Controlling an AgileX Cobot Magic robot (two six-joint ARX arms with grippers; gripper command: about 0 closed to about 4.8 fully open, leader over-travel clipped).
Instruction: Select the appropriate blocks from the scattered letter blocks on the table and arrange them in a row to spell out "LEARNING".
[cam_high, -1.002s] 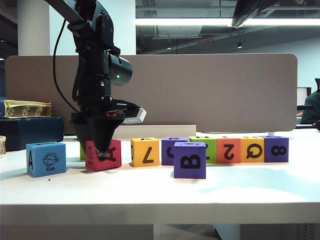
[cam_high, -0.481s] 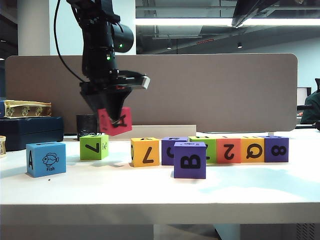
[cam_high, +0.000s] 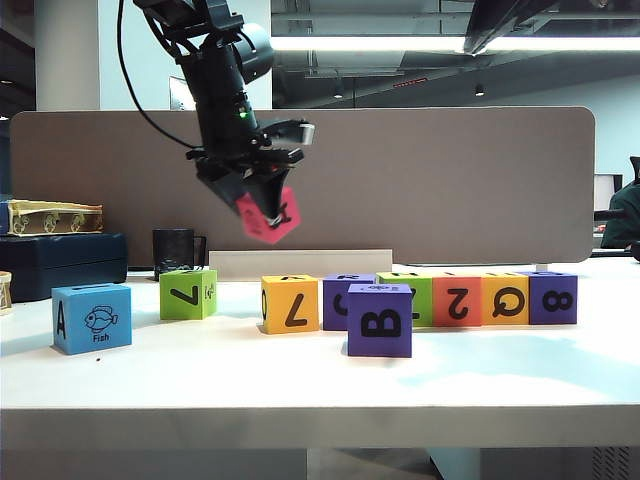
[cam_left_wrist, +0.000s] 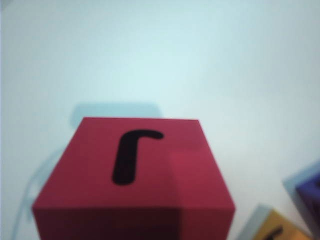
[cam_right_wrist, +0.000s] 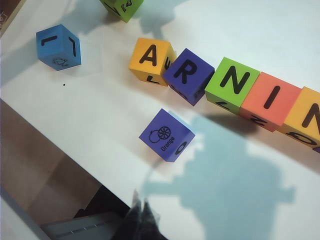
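Note:
My left gripper (cam_high: 262, 205) hangs high above the table (cam_high: 320, 385), shut on a red-pink letter block (cam_high: 270, 217) that is tilted in the air. That block (cam_left_wrist: 135, 175) fills the near part of the left wrist view and hides the fingers. On the table a row runs yellow-orange A (cam_right_wrist: 151, 61), purple R (cam_right_wrist: 188, 75), green N (cam_right_wrist: 231, 84), red-orange I (cam_right_wrist: 270, 100), orange N (cam_right_wrist: 305, 117). A purple block (cam_high: 380, 320) stands alone in front of the row. A green block (cam_high: 188, 294) and a blue block (cam_high: 92, 318) sit left of it. My right gripper (cam_right_wrist: 142, 215) hovers shut over the table's front edge.
A grey-brown partition board (cam_high: 430, 180) closes off the back. A black mug (cam_high: 175, 250) and a dark blue box (cam_high: 60, 262) stand at the back left. A low white slab (cam_high: 320, 262) lies behind the row.
The left gripper has lifted the red-pink block off the table from in front of the green block and carried it up and to the right, tilting it. The right arm is still.

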